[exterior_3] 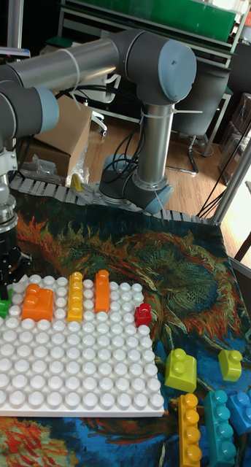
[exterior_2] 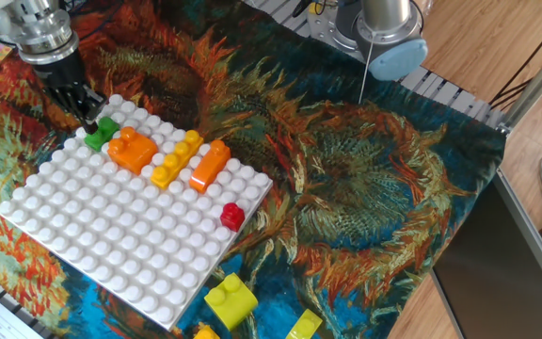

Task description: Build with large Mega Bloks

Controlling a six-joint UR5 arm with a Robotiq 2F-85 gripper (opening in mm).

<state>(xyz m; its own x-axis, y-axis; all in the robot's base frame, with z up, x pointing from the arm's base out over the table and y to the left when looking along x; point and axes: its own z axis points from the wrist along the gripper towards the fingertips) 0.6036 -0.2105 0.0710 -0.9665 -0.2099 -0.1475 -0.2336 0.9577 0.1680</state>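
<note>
Wooden floor (exterior_3: 118,142), cardboard box (exterior_3: 63,135), green-topped shelf (exterior_3: 151,18), sunflower-print tablecloth (exterior_2: 365,179)

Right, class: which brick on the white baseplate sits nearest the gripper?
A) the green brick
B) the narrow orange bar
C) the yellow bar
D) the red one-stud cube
A: the gripper hangs right at the green brick in the baseplate's far corner.

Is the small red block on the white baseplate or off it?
On it: the red block stands upright on the baseplate, near its edge.
</note>
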